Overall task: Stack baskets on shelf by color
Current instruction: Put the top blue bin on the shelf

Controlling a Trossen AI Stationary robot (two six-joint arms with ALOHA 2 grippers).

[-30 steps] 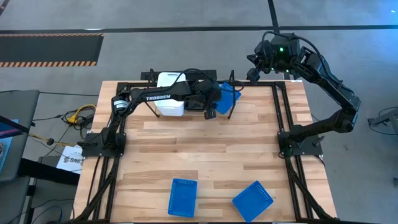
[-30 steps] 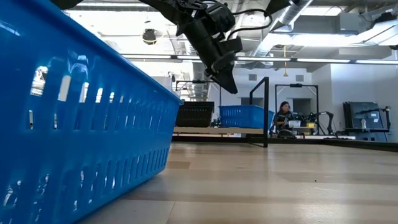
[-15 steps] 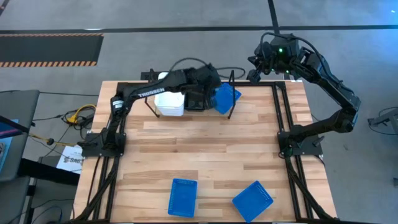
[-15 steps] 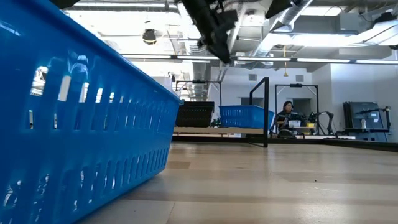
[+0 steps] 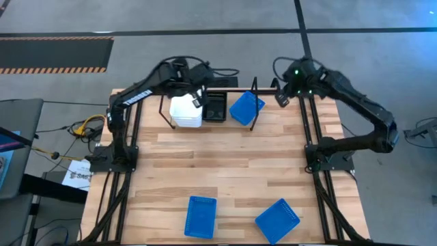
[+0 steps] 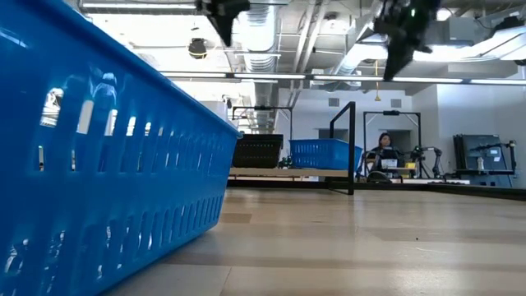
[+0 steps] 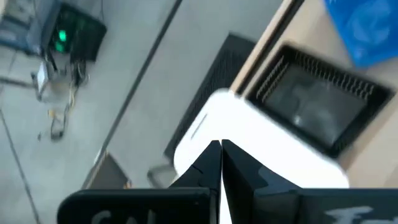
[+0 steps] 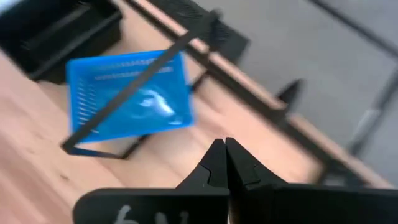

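Note:
On the black shelf (image 5: 253, 85) at the table's far edge stand a stack of white baskets (image 5: 186, 112), a black basket (image 5: 216, 106) and a blue basket (image 5: 246, 108), which lies askew against a divider. Two more blue baskets (image 5: 201, 216) (image 5: 278, 220) rest on the table near its front edge. My left gripper (image 5: 198, 94) hangs shut and empty above the white stack (image 7: 261, 137). High over the shelf's right end, my right gripper (image 5: 278, 98) is also shut and empty, and the blue basket (image 8: 127, 99) shows below it.
The metal frame rails (image 5: 311, 137) run along both sides of the table, with bare wood between the shelf and the front baskets. In the low view a blue basket (image 6: 107, 164) fills the near left. A person (image 6: 380, 152) sits far behind the table.
My left gripper has risen from over the left edge of the shelf's blue basket and drawn back toward the table's far left, tipping as it went; it now hangs above the white stack. My right gripper has come down toward the shelf's right end. The baskets have stayed where they were.

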